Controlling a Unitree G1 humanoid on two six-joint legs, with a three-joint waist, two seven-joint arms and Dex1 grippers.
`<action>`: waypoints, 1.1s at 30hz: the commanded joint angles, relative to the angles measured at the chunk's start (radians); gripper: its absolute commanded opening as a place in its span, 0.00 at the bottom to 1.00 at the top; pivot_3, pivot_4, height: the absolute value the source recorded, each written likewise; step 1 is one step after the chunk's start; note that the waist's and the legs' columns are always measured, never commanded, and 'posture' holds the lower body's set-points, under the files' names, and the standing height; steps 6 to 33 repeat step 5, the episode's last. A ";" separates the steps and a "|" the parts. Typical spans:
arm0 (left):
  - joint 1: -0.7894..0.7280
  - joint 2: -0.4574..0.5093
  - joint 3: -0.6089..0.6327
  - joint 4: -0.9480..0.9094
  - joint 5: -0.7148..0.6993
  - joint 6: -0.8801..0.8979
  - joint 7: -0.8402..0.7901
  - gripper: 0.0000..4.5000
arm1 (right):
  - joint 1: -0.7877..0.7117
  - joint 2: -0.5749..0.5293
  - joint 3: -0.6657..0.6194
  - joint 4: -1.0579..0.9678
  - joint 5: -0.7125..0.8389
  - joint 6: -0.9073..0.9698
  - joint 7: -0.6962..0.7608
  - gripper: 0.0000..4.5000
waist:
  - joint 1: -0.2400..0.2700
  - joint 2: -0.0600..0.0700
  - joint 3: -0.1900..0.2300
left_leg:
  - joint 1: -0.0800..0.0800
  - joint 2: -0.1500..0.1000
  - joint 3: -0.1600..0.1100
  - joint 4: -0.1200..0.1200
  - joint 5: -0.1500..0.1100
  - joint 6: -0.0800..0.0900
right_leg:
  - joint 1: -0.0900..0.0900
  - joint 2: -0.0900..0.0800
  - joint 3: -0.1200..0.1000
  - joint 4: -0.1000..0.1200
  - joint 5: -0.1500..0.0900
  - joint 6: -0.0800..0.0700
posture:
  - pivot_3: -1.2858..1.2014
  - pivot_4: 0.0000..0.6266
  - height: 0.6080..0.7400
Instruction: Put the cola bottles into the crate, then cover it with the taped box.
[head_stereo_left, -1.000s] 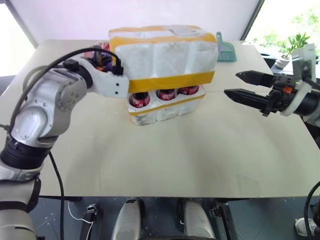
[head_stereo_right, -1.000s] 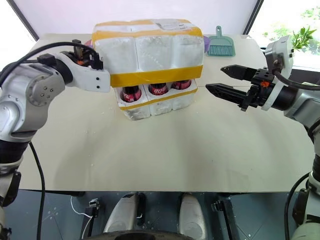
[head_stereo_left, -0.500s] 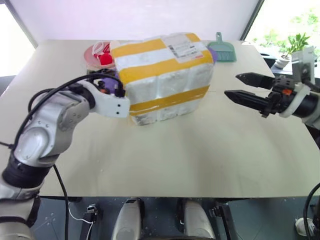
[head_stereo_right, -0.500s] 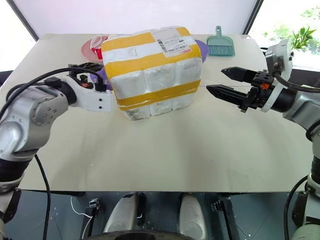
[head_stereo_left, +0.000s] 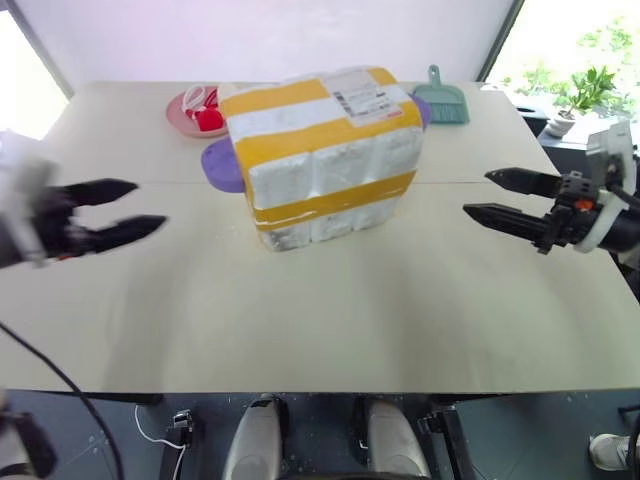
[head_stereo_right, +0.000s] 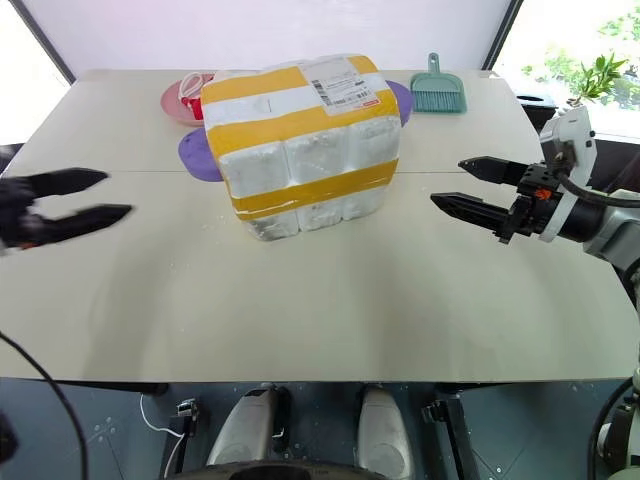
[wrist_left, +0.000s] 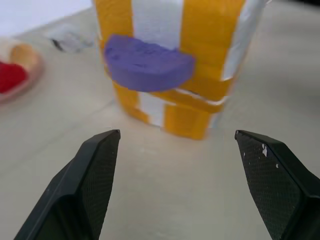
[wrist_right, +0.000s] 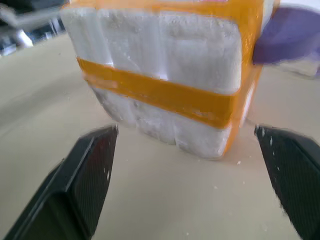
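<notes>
taped box (head_stereo_left: 322, 155): sits mid-table (head_stereo_left: 330, 320), slightly tilted, down over the crate so the bottles are out of sight
left gripper (head_stereo_left: 125, 208): way off to the box's left, fingers spread, holding nothing
right gripper (head_stereo_right: 462, 184): off to the box's right, well apart, jaws wide, empty
purple handles: on the box's two ends

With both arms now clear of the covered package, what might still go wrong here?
1. The white styrofoam taped box with yellow bands looks slightly tilted over the low styrofoam crate, so it may not be fully seated.
</notes>
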 joint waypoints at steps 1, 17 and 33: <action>-0.006 0.046 -0.043 0.079 -0.072 -0.055 -0.043 0.85 | -0.051 -0.009 0.025 0.023 -0.030 -0.047 0.034 1.00 | 0.000 0.001 0.000 | 0.000 0.000 0.000 0.000 0.000 0.000 | 0.000 0.000 0.000 -0.001 0.000 0.000 | 0.52 0.24 0.97; -0.040 0.091 -0.108 0.172 -0.094 -0.113 -0.028 0.85 | -0.088 -0.001 0.058 0.043 -0.053 -0.070 0.055 1.00 | -0.005 0.001 0.000 | 0.000 0.000 0.000 -0.001 0.000 0.000 | 0.000 0.000 0.000 0.000 0.000 0.000 | 0.52 0.24 0.97; -0.040 0.091 -0.108 0.172 -0.094 -0.113 -0.028 0.85 | -0.088 -0.001 0.058 0.043 -0.053 -0.070 0.055 1.00 | -0.005 0.001 0.000 | 0.000 0.000 0.000 -0.001 0.000 0.000 | 0.000 0.000 0.000 0.000 0.000 0.000 | 0.52 0.24 0.97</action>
